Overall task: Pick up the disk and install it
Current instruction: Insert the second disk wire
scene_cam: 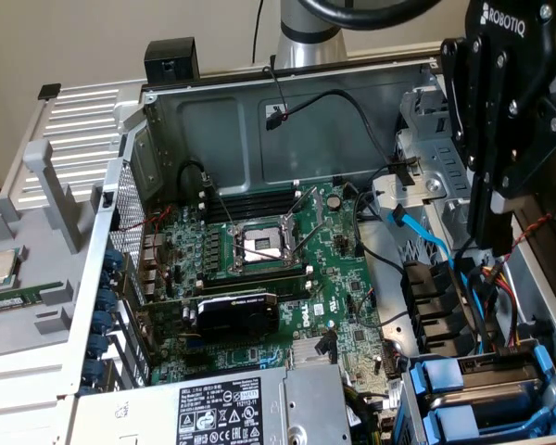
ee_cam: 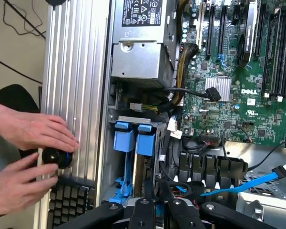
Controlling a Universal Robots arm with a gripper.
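An open computer case point(scene_cam: 259, 111) lies on its side, motherboard showing. The robot's gripper point(scene_cam: 489, 232) hangs over the case's drive-cage corner, beside the power supply point(ee_cam: 138, 57). Its fingers are drawn almost together and appear to hold nothing. The disk point(ee_cam: 125, 140), judged by its blue frame point(scene_cam: 449, 380), stands on edge in that cage, just below and slightly aside of the fingertips, its long axis running down into the bay. Outside the case wall, a person's hands point(ee_cam: 33, 138) touch a black knob point(ee_cam: 55, 156).
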